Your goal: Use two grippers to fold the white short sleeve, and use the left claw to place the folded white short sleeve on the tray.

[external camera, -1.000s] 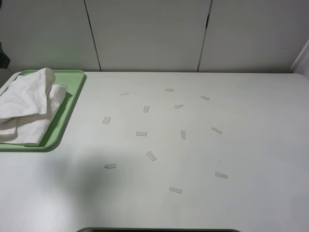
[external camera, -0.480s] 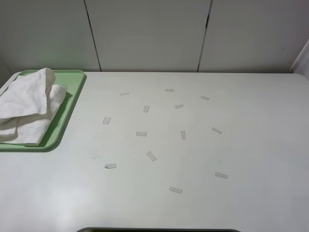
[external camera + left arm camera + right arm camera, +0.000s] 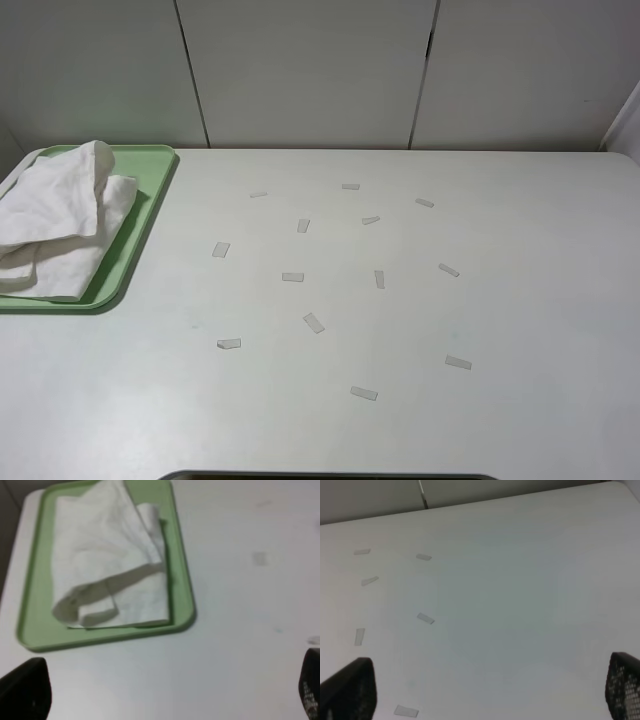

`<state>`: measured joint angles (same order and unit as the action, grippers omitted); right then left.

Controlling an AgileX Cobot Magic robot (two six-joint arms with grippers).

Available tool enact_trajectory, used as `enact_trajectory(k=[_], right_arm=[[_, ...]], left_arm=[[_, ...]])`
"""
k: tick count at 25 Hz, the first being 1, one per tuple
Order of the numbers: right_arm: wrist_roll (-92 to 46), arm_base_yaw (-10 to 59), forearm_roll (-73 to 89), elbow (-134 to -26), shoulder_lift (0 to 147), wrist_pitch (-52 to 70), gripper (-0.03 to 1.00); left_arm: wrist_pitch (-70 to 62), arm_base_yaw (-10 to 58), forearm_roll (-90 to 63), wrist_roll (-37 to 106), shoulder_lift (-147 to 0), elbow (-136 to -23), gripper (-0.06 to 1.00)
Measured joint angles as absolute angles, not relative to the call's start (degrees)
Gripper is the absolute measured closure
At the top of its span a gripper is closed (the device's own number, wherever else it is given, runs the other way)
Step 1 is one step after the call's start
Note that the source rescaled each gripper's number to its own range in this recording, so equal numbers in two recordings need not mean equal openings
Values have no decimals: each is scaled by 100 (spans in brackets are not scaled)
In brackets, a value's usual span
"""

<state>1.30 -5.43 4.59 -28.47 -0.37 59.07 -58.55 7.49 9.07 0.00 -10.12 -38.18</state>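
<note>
Both claws hang wide apart and empty. Ahead of the left claw [image 3: 160, 700], well apart from it, the shirt [image 3: 107, 562] sits folded on the tray [image 3: 181, 580]. Looks light, floppy cotton; pinching a thick folded edge seems safest.

A white worktop [image 3: 520, 300] carries the pale-green tray [image 3: 150, 190] at its far left and small pale strips [image 3: 314, 322] scattered mid-surface.
</note>
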Motion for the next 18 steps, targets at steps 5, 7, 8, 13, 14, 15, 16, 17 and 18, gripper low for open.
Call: enact_trajectory(k=[5, 7, 8, 13, 14, 15, 16, 17, 18], right_arm=[[130, -543, 459, -2847, -37, 5907, -3], [130, -543, 459, -2847, -37, 5907, -3], [130, -543, 459, -2847, -37, 5907, -3], [130, -543, 459, -2847, -37, 5907, -3], [130, -543, 459, -2847, -37, 5907, -3], [130, -543, 459, -2847, -37, 5907, -3], [130, -543, 459, -2847, -37, 5907, -3], [130, -543, 459, -2847, -37, 5907, -3], [130, -543, 459, -2847, -37, 5907, -3]], left_arm=[[-5910, 749, 593, 0, -548, -3399, -6], [-5930, 749, 546, 0, -387, -3156, -6], [-5924, 749, 546, 0, -300, -3053, -6], [-5996, 749, 538, 156, 8, -2797, -6], [-5996, 749, 538, 173, 12, -2775, -6], [-5996, 749, 532, 199, 12, -2768, -6], [-5996, 749, 532, 199, 12, -2768, -6], [-5996, 749, 532, 205, 12, -2768, -6], [-5996, 749, 532, 211, 12, -2768, -6]])
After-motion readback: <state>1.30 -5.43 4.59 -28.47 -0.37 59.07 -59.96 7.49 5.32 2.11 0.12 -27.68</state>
